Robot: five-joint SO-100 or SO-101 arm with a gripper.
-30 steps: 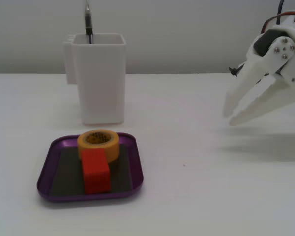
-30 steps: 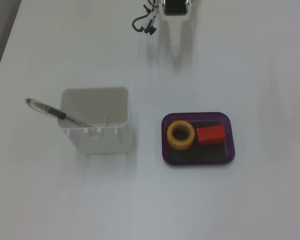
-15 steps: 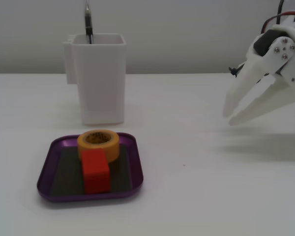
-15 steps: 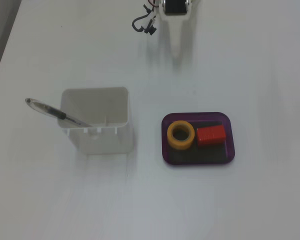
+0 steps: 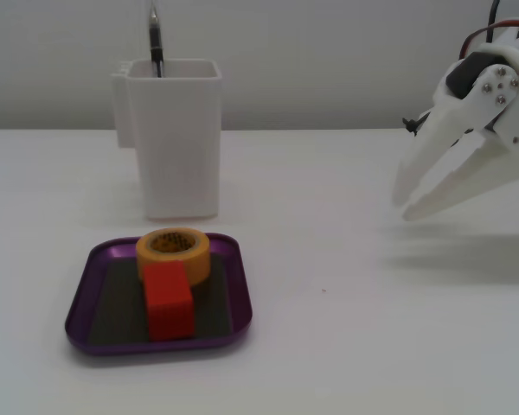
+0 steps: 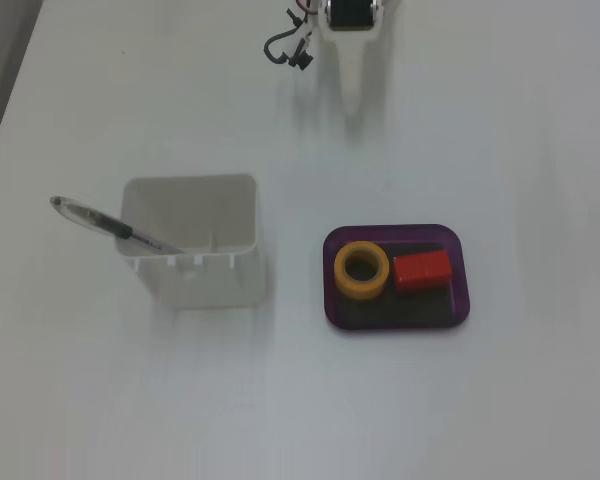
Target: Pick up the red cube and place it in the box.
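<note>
Since the red cube [image 5: 168,301] lies flat on the dark floor of the purple tray [image 5: 85,304], touching the yellow tape roll [image 5: 174,252] just behind it in the low fixed view, the placing looks done; seen from above, the cube [image 6: 422,270] sits in the right part of the tray [image 6: 460,300], with the tape roll [image 6: 361,271] on its left. Nothing grips the cube. At the far right of the low fixed view, the white gripper [image 5: 405,204] hangs above the table, well apart from the tray, its two fingers closed and empty. To the far left stands a tall white plastic container [image 5: 178,138] with a pen [image 6: 115,228] in it. Judging by this layout, little remains beyond the arm's return to rest
</note>
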